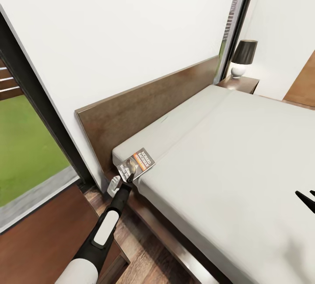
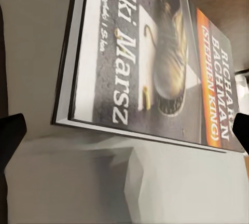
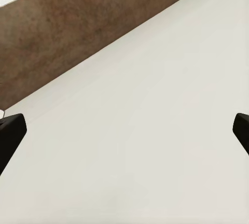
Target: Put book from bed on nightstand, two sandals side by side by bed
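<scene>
Head view: book [image 1: 138, 164] on bed [image 1: 227, 152] corner, by left jaws [image 1: 124, 178].

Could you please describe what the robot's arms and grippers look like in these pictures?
The left arm is a slim black tube with a white inset panel and a white segment nearer the trunk. The left gripper has a pale grey bracket. The right gripper has black pointed fingers.

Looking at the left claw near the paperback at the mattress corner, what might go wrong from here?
The dark paperback with the orange band lies at the pale-grey mattress corner, so a nudge from the open left claw may push it off. The thin book lies flat, so the fingertips may slip off its edge.
</scene>
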